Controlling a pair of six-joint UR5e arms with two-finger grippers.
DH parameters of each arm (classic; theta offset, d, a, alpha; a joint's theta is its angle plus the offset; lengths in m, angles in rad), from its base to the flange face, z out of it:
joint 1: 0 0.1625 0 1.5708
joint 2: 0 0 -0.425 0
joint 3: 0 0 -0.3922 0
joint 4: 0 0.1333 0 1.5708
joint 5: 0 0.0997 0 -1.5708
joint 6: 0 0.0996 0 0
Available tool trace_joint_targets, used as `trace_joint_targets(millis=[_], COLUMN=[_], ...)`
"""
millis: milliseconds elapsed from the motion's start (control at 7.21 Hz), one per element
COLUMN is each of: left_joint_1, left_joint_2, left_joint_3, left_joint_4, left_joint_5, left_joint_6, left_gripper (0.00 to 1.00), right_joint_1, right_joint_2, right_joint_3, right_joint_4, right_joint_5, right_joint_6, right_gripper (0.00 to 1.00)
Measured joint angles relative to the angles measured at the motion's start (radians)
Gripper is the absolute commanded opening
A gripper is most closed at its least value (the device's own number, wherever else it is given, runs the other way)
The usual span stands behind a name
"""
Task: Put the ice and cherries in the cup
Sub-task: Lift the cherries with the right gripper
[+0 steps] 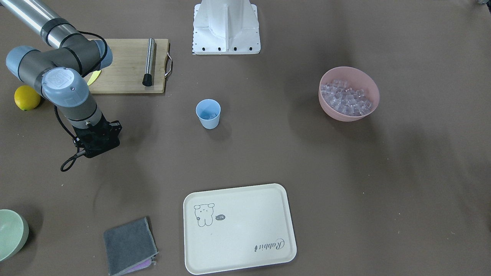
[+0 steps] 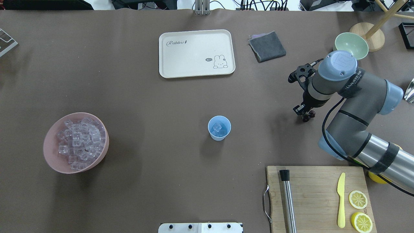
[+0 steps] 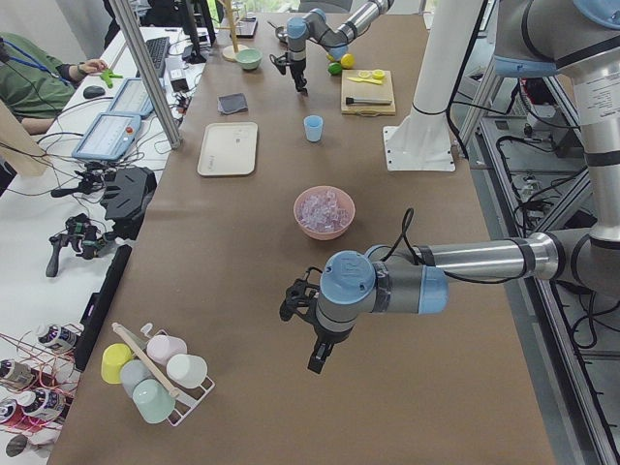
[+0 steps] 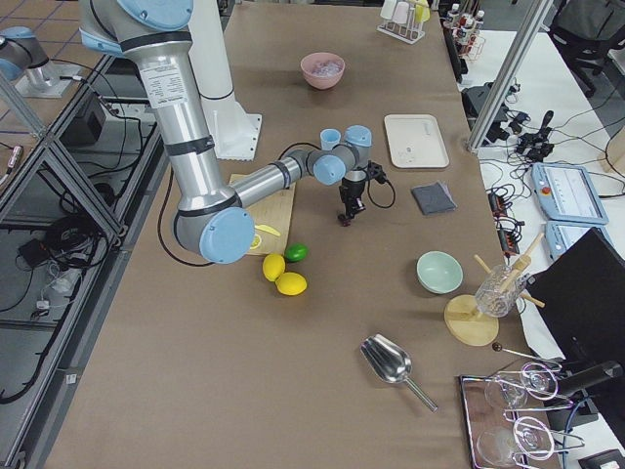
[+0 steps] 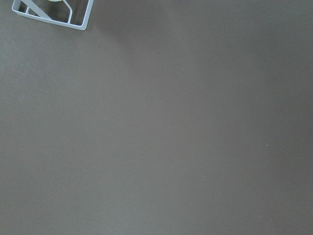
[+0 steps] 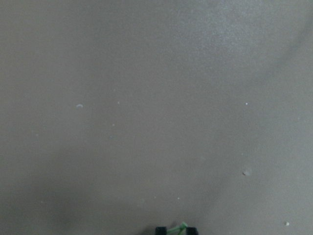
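Observation:
The light blue cup (image 2: 219,128) stands mid-table with a few ice cubes (image 2: 218,127) inside; it also shows in the front view (image 1: 208,114). More ice (image 2: 79,142) fills the pink bowl (image 2: 51,157) on the robot's left. My right gripper (image 2: 303,111) hangs above the table to the right of the cup, well apart from it. It is part open around the stem of the dark red cherries (image 2: 308,115). A green stem (image 6: 179,225) shows between the fingertips in the right wrist view. My left gripper (image 3: 315,360) shows only in the exterior left view, so I cannot tell its state.
A cutting board (image 2: 318,194) with a steel muddler (image 2: 288,200), a yellow knife (image 2: 341,200) and lemon slices (image 2: 357,199) lies near the right arm. A cream tray (image 2: 196,53), a grey cloth (image 2: 267,46) and a pale green bowl (image 2: 351,44) sit at the far side.

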Motion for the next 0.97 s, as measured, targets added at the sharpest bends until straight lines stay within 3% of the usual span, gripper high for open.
trace_joint_targets(millis=[278, 694, 972], left_joint_1=[0.000, 0.000, 0.000], left_joint_2=[0.000, 0.000, 0.000], left_joint_3=[0.000, 0.000, 0.000], left_joint_4=[0.000, 0.000, 0.000], left_joint_5=[0.000, 0.000, -0.001], left_joint_6=[0.000, 0.000, 0.000], left_gripper=[0.99, 0.99, 0.99], right_joint_1=[-0.001, -0.001, -0.001], right_joint_2=[0.000, 0.000, 0.000], right_joint_3=[-0.002, -0.005, 0.000], right_joint_4=[0.000, 0.000, 0.001], right_joint_5=[0.000, 0.001, 0.001], right_joint_6=[0.000, -0.001, -0.003], right_gripper=[0.23, 0.00, 0.00])
